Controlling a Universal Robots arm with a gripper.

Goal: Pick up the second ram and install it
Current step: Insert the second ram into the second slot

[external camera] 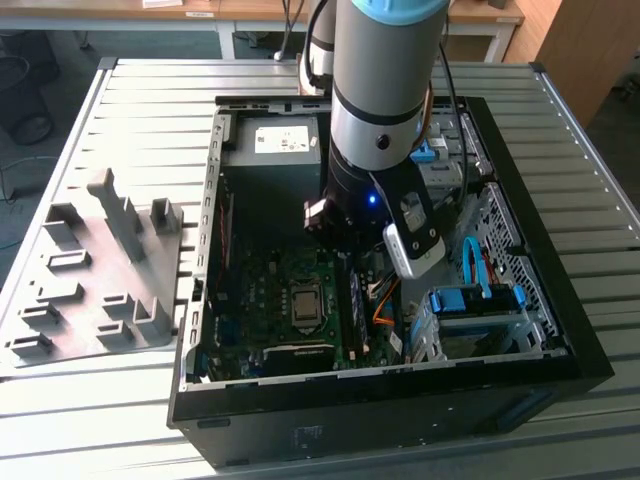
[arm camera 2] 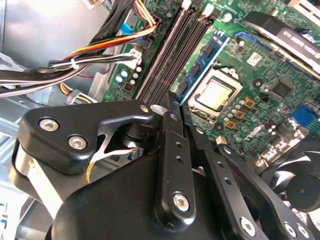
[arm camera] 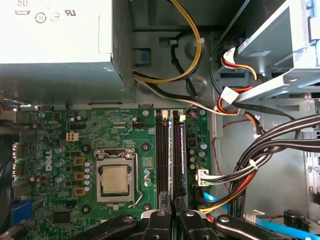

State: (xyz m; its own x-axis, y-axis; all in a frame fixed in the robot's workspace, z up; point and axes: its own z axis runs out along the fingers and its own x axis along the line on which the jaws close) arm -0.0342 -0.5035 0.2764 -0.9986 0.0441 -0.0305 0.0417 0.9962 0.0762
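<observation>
In the second wrist view a slim green ram stick with a bluish label is held at my gripper's fingertips, above the sockets. I cannot tell whether it is the second ram. The black memory sockets run beside the processor in the first wrist view. My gripper hangs above the near end of those sockets, shut, with the ram stick between its fingers. In the exterior view the gripper sits inside the open computer case, over the motherboard.
A grey plastic tray with upright slots lies at the exterior view's left, outside the case. The power supply is at the case's far end. Cable bundles and blue drive bays crowd the side beyond the sockets.
</observation>
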